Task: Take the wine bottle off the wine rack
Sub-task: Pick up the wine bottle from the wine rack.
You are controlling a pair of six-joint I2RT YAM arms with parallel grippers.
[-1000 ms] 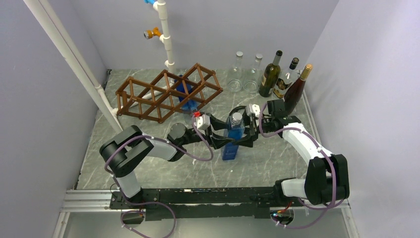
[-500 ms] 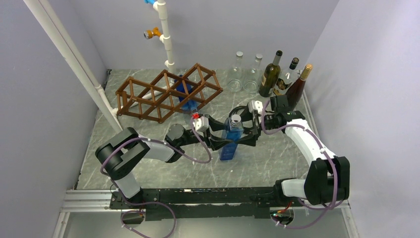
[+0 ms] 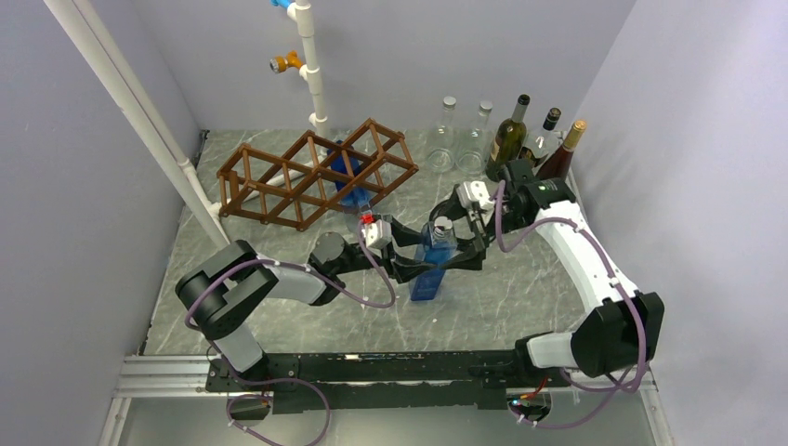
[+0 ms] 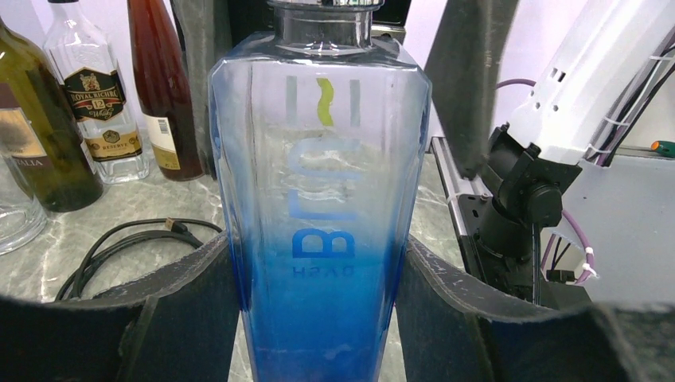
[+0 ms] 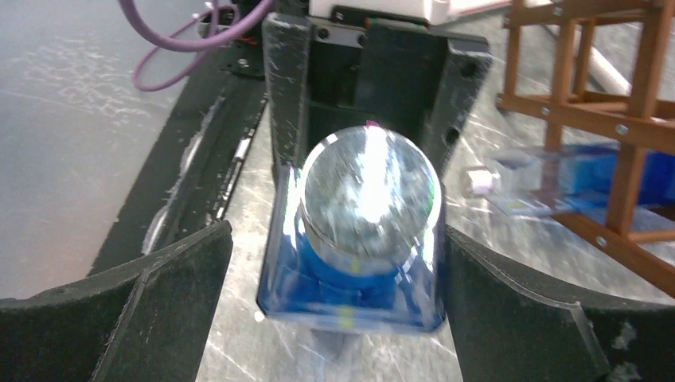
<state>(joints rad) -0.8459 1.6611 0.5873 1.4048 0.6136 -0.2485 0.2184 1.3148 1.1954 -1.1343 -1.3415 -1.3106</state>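
I am gripping the blue bottle (image 4: pixel 318 199) with my left gripper (image 4: pixel 318 274). Its jaws are pressing on both sides of the bottle's lower body, where the glass is shading from clear into deep blue. The bottle is held upright in the air above the grey marbled table (image 3: pixel 520 297), off the wine rack (image 3: pixel 279 181), a little in front of the rack's right end and apart from it.

My right gripper (image 5: pixel 338 298) is hovering over the top of the same bottle, looking down on its silver cap (image 5: pixel 370 187). Those jaws are standing wide open and are holding nothing. On one side a clear gap is showing between finger and glass. On the other side the finger is sitting just beside the bottle's shoulder, and I cannot tell whether it is touching.

The wine rack is lying at the back left of the table, its brown lattice running at a slant. A second blue bottle (image 3: pixel 348 177) is lying in one of the cells near its right end, with its neck poking out toward me and a white cap on it.

Along the back right, two clear glass bottles (image 3: pixel 443 139) are standing side by side. Next to them are standing a green wine bottle (image 3: pixel 506 144), a whisky bottle (image 4: pixel 95 103) and a dark red bottle (image 4: pixel 163 87). A black cable (image 4: pixel 119 243) is lying looped on the table in front of them.
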